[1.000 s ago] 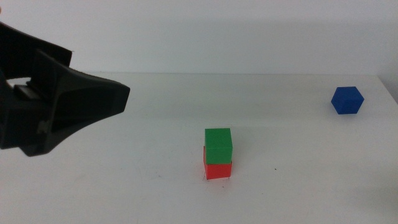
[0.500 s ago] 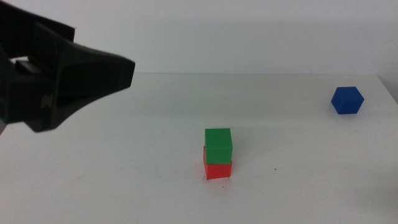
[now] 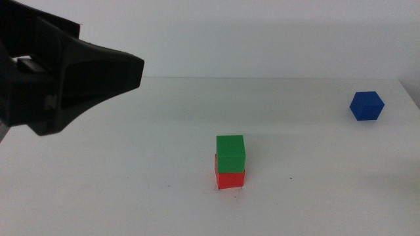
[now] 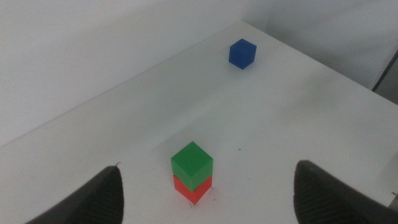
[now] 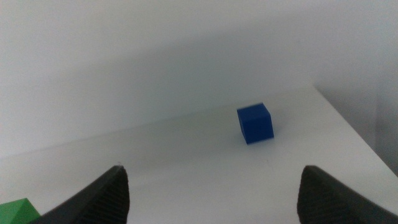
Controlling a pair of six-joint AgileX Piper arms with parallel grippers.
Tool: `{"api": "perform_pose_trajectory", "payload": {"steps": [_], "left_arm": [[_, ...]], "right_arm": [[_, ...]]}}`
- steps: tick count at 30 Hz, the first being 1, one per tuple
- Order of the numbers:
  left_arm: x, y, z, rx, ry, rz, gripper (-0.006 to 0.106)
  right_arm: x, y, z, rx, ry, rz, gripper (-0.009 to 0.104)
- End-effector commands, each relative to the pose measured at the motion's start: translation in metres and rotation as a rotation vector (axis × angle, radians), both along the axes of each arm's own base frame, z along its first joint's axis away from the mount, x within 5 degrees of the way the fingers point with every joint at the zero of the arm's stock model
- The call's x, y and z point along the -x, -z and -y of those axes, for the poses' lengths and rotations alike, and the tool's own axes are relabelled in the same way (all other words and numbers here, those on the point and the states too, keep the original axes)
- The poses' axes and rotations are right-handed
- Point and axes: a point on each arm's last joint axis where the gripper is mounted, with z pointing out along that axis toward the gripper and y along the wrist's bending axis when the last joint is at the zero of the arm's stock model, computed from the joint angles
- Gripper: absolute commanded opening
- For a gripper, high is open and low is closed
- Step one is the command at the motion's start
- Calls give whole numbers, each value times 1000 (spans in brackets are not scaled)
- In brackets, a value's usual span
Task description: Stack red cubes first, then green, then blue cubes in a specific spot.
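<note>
Green cube [image 3: 230,153] sits squarely on the red cube [image 3: 230,179], edges roughly lined up, so 2 of 3 layers look done. The red one rests on the white table [image 3: 164,196], presumably on the marked spot; 1 tiny dark speck [image 3: 290,178] shows just right of the stack. Blue cube [image 3: 365,105] is well apart from the stack, far back-right near the table's edge, standing alone w/ nothing touching it.

Left gripper [image 4: 205,190] hangs up and left of the stack, well clear of it, jaws spread wide and holding nothing. That fits a hand w/ no more business at the stack. Right gripper [image 5: 211,193] isn't in the middle view, but its wrist cam looks straight at the blue cube, framed between its wide-open, empty jaws; a corner of the green cube shows at the pic's edge. Probably the right arm takes the blue cube, being on that side.
</note>
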Motion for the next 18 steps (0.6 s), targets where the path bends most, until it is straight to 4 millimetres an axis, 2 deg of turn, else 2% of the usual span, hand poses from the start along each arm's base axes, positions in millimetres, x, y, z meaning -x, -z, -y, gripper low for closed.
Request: {"api": "perform_pose_trajectory", "payload": {"steps": [1, 5, 9, 14, 18], "left_arm": [[0, -1, -1, 12, -5, 15, 94], [0, -1, -1, 15, -5, 18, 94], [0, -1, -1, 15, -5, 18, 94], [0, -1, -1, 15, -5, 18, 94], [0, -1, -1, 15, -5, 18, 94]], "right_arm": [[-10, -30, 1, -7, 16, -123, 93], [-38, -60, 2, -6, 30, -460, 93], [-77, -75, 1, -15, 27, -542, 93], [-116, -68, 0, -10, 14, -548, 93], [-165, -61, 1, 63, -11, -556, 93]]}}
